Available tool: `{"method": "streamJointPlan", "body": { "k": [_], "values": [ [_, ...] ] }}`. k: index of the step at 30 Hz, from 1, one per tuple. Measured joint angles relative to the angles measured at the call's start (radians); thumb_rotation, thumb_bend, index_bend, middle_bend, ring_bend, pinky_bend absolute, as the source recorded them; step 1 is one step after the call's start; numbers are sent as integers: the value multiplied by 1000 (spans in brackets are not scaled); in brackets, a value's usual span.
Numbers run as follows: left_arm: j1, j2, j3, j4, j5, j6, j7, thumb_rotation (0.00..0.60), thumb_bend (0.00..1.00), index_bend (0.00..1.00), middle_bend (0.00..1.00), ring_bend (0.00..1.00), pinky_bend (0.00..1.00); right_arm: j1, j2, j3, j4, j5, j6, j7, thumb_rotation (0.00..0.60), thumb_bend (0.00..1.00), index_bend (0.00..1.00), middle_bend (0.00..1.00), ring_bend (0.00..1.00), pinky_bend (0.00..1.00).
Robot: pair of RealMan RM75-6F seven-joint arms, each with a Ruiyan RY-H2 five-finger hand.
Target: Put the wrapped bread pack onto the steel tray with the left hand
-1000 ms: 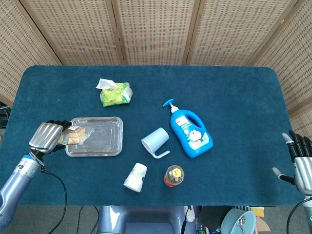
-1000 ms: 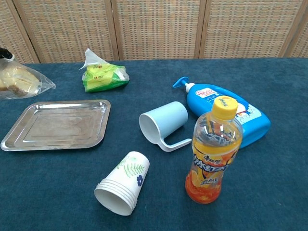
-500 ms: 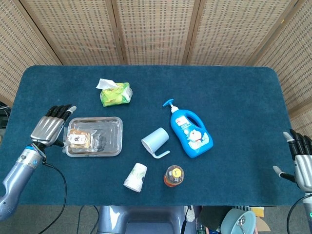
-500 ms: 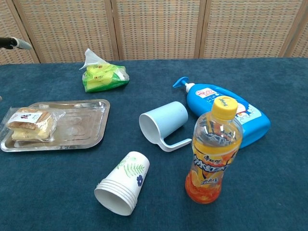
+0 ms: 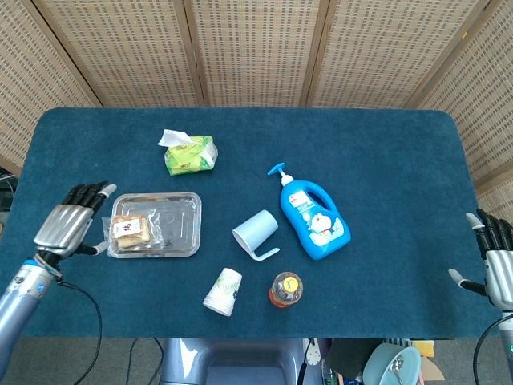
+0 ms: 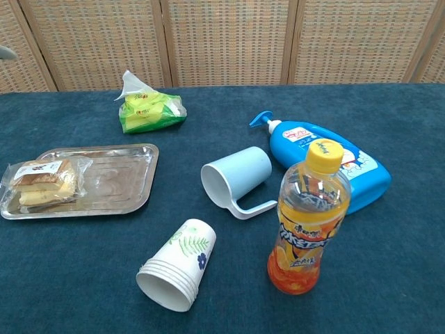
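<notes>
The wrapped bread pack [image 5: 130, 231] [image 6: 43, 182] lies on the left end of the steel tray [image 5: 172, 227] [image 6: 115, 179]. My left hand [image 5: 67, 224] is open, fingers spread, just left of the tray and apart from the pack. In the chest view only a fingertip [image 6: 5, 51] of it shows at the left edge. My right hand [image 5: 497, 261] hangs open at the far right edge of the table, holding nothing.
A green tissue pack [image 5: 190, 154] lies behind the tray. A pale blue mug [image 5: 256, 233] on its side, a blue pump bottle [image 5: 313, 216], an orange drink bottle [image 5: 286, 289] and a tipped stack of paper cups [image 5: 223, 291] sit to the right.
The left hand let the bread pack go onto the tray, opened, and drew back to the left. The pack now rests on the tray's left end.
</notes>
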Motion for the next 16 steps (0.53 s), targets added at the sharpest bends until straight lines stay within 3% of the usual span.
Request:
{"method": "streamJointPlan", "body": {
  "k": [9,14,16],
  "values": [
    [219,77,27,21,153,393,-89,600,448,0,0,0,0,0,45,3,-121,1,7,-93,600,181,0,0,0,0],
    [367,49,52,90,258,604,-99,600,465,0,0,0,0,-6,64,-5,-209,-10,18,-177,600,181,0,0,0,0],
    [400,34,59,116,286,636,-103,600,465,0,0,0,0,-6,65,-10,-222,-17,20,-194,600,181,0,0,0,0]
  ]
}}
